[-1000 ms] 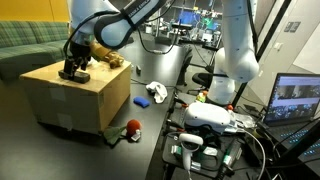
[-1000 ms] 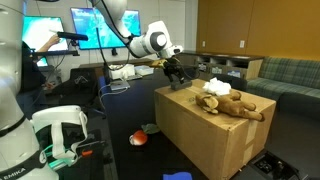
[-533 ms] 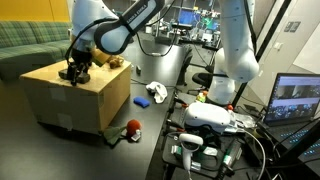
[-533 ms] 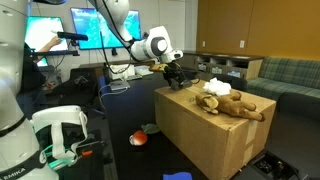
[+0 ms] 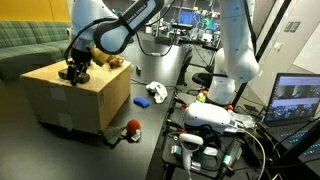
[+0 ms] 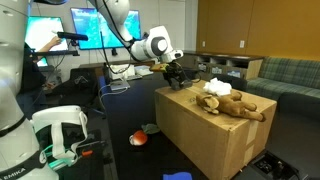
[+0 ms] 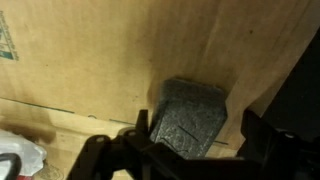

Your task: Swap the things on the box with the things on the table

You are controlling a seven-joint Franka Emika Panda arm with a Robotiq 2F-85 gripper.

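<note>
Gripper (image 7: 195, 128) is spread wide, jaws either side of the dark grey block (image 7: 190, 112) on the cardboard box (image 7: 90, 60). I'd guess it's lining up a pinch. Block looks rough and spongy with rounded corners. Plush bear (image 6: 232, 104) lies at the gripper's 4 o'clock.

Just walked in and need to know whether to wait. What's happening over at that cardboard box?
The robot arm's gripper is low over the top of the cardboard box, fingers either side of a dark grey block lying flat there. The wrist view shows a gap beside the block, so it looks not yet clamped. A brown stuffed toy lies on the box too; a red ball and a blue and white thing sit on the dark surface below.
</note>
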